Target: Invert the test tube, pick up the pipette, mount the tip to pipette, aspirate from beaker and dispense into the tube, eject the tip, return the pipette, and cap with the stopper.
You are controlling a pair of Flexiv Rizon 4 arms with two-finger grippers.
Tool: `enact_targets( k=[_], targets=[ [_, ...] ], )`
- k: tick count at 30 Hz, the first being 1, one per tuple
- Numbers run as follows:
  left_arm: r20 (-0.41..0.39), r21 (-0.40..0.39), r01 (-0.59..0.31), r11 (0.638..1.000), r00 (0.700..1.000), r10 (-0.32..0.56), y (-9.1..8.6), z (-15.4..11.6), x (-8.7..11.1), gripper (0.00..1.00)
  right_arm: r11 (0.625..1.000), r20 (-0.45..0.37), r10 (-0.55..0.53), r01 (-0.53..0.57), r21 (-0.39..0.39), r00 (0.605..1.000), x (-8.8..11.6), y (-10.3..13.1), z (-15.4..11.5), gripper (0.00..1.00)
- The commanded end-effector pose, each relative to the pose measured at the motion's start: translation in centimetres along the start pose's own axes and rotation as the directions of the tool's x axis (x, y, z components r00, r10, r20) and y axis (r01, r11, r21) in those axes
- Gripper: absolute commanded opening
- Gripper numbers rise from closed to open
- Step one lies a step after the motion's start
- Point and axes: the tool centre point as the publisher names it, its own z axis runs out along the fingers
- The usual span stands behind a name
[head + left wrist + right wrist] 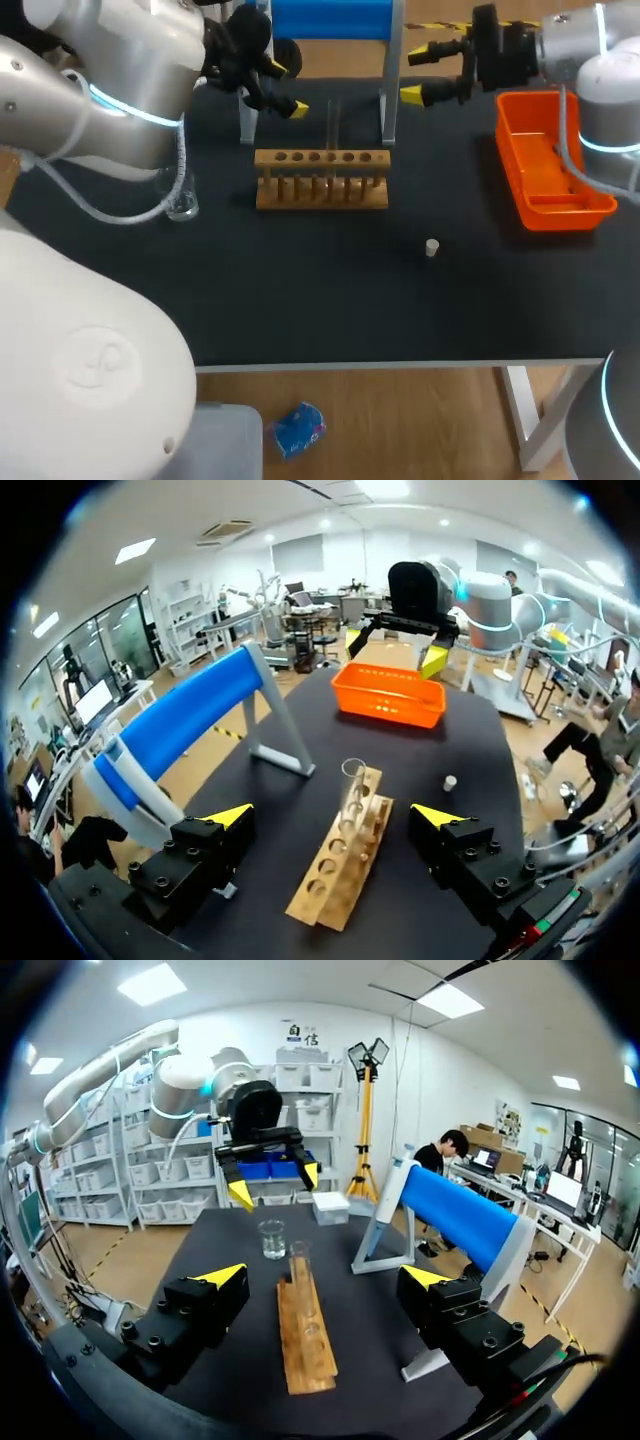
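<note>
Left hand (286, 88) and right hand (414, 72), each spread apart, hover facing each other over the desk's (300, 300) far side, behind the rack (322, 178).

No legible text, number or label stands on any item on the table (300, 300). One round embossed emblem (95, 362) shows on the white arm housing (60, 300), well in front of the left gripper (286, 88). It cannot be read as characters.

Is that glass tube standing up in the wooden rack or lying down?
Standing upright: the test tube rises straight out of the wooden rack.
</note>
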Motion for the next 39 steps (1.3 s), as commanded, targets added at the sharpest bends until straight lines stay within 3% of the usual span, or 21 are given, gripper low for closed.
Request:
enact_targets(
  k=[1, 3, 6, 21, 32, 39],
  targets=[
    [-0.32, -0.013, -0.02, 1.0, 0.947, 0.015, -0.3, 1.5, -1.0, 1.0, 1.0, 0.028, -0.025, 0.025, -0.005, 0.999, 2.9, -0.7, -1.9, 1.0],
    [-0.33, -0.021, -0.04, 0.999, 0.944, 0.031, -0.3, 1.8, -1.1, 1.0, 0.998, -0.012, -0.057, 0.057, 0.013, 0.998, 3.5, -1.2, -2.1, 1.0],
    [-0.356, -0.055, -0.07, 0.996, 0.933, 0.046, -0.3, 2.2, -1.3, 1.0, 0.998, -0.012, -0.057, 0.057, 0.013, 0.998, 3.5, -1.2, -2.1, 1.0],
    [-0.356, -0.055, -0.07, 0.996, 0.933, 0.046, -0.3, 2.2, -1.3, 1.0, 0.998, -0.012, -0.057, 0.057, 0.013, 0.998, 3.5, -1.2, -2.1, 1.0],
    [-0.204, -0.026, -0.056, 0.998, 0.978, 0.05, -0.3, 3.4, -1.9, 1.0, 0.999, -0.006, -0.037, 0.037, 0.022, 0.999, 4.9, -3.6, -4.4, 1.0],
    [-0.19, -0.018, -0.046, 0.999, 0.981, 0.041, 0.1, 3.9, -1.9, 1.0, 0.999, 0.01, -0.02, 0.019, 0.026, 1.0, 5.7, -4.6, -5.6, 1.0]
  ],
)
